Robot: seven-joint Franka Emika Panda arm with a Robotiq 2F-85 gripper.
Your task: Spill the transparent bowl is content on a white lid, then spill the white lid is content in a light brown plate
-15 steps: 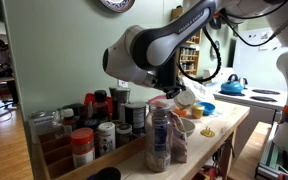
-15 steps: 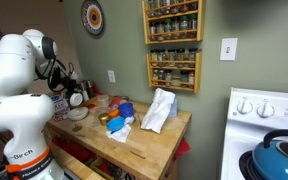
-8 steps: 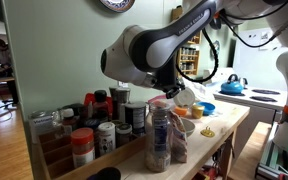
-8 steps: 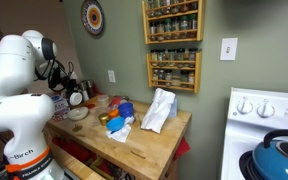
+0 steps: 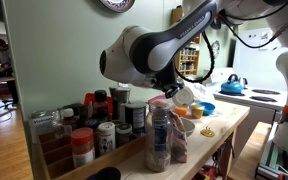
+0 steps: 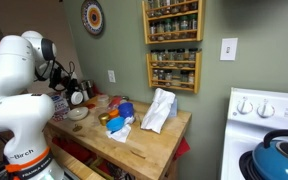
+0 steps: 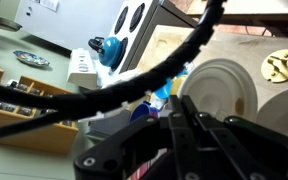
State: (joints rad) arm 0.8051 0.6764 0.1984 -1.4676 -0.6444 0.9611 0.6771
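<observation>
- The clear, transparent bowl is hard to make out; the round shape on the wooden bench is a flat gold-coloured disc with a raised handle. It sits apart from the round white lid, towards the bench's far edge in the wrist view.
- In an exterior view the same gold-coloured disc lies low on the bench.
- The light brown round plate shows just beside the lid in the wrist view, but lies lower, on the bench.
- The claw is pinched narrow, fingers together on the rim of the white lid, and holds it up over the bench.
- Judged step: the first pour is not yet begun, since the lid looks bare.
- The next move calls for setting the lid down, spreading the fingers, crossing from the lid to the bowl, taking its rim, then tipping it over the lid.
</observation>
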